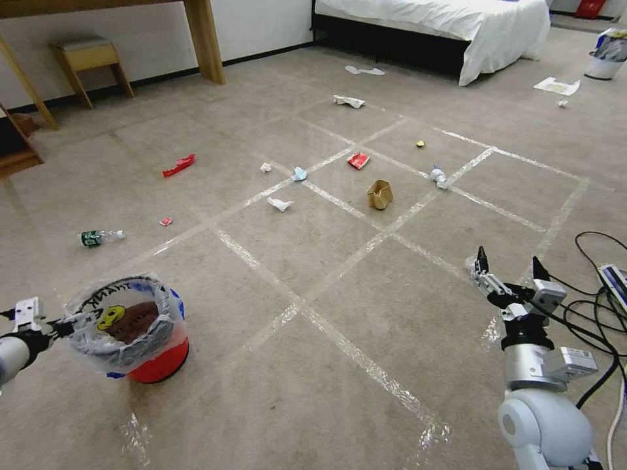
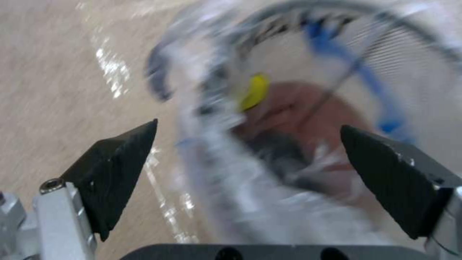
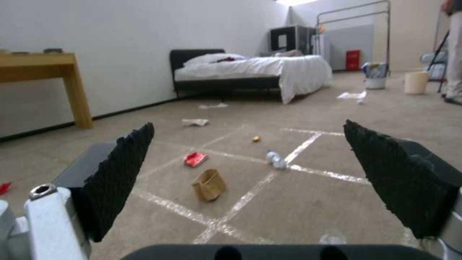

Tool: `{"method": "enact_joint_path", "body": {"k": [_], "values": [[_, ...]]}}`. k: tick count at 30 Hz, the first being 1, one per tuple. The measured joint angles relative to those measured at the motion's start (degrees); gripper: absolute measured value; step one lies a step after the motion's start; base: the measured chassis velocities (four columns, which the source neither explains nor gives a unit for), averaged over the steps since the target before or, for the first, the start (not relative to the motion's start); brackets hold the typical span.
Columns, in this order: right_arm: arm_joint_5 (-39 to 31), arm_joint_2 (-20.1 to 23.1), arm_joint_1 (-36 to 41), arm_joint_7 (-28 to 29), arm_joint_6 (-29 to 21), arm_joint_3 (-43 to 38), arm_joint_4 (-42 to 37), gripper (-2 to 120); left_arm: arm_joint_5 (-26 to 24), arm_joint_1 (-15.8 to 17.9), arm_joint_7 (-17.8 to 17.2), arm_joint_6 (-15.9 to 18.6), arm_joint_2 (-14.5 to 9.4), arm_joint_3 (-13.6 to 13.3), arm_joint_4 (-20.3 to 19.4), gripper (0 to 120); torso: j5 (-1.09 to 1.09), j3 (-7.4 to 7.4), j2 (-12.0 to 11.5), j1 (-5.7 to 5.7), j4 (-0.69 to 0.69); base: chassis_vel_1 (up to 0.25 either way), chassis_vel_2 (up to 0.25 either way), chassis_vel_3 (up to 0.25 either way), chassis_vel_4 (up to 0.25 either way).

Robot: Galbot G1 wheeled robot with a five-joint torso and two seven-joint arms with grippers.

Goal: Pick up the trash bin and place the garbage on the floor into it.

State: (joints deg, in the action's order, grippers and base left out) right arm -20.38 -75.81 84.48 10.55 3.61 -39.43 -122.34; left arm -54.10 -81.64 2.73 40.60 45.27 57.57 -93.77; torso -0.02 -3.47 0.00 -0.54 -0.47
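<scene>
Beside the trash bin (image 1: pixel 147 339), the left gripper (image 2: pixel 248 137) gapes wide around its bag rim; the right gripper (image 1: pixel 509 264) hangs wide, well apart from it

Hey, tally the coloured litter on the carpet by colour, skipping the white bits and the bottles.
Red wrappers: 3
Brown bag: 1
Blue mask: 1
Yellow scrap: 1
Total: 6

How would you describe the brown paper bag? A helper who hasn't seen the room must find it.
Start from the white bed and come forward onto the floor with its tape grid. The brown paper bag stands in a square there, between a red wrapper and a crumpled bottle; it alone is tan and boxy.
</scene>
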Motion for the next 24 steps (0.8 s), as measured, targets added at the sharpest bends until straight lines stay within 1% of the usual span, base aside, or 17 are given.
{"method": "enact_joint_path", "body": {"k": [1,2,3,5,24], "values": [[0.0,0.13,-0.36,0.11,-0.28,0.55,0.4,100,0.73,0.44,1.54,0.02,-0.44,-0.15,2.74,100,0.01,0.0,0.0,0.0,0.02,0.0,0.0,0.0,0.0],[0.02,0.2,-0.43,0.2,-0.38,0.76,0.52,100,2.02,0.99,2.92,-0.11,-0.71,-0.51,4.57,100,0.0,0.0,0.0,0.0,0.01,0.0,0.0,0.0,0.0],[0.02,0.2,-0.43,0.2,-0.38,0.76,0.52,100,2.02,0.99,2.92,-0.11,-0.71,-0.51,4.57,100,0.0,0.0,0.0,0.0,0.01,0.0,0.0,0.0,0.0],[0.03,0.41,-0.46,0.27,-0.57,1.0,0.53,100,2.94,1.79,4.26,-0.48,-0.73,-0.79,6.41,100,0.01,0.0,0.0,0.0,0.0,0.0,0.0,0.0,0.0],[-0.32,1.67,-1.4,0.78,-1.67,1.73,0.76,100,2.98,6.02,6.09,-1.11,-0.4,-1.97,11.63,99,0.02,0.01,0.0,0.0,0.0,0.0,0.0,0.0,0.0]]}}
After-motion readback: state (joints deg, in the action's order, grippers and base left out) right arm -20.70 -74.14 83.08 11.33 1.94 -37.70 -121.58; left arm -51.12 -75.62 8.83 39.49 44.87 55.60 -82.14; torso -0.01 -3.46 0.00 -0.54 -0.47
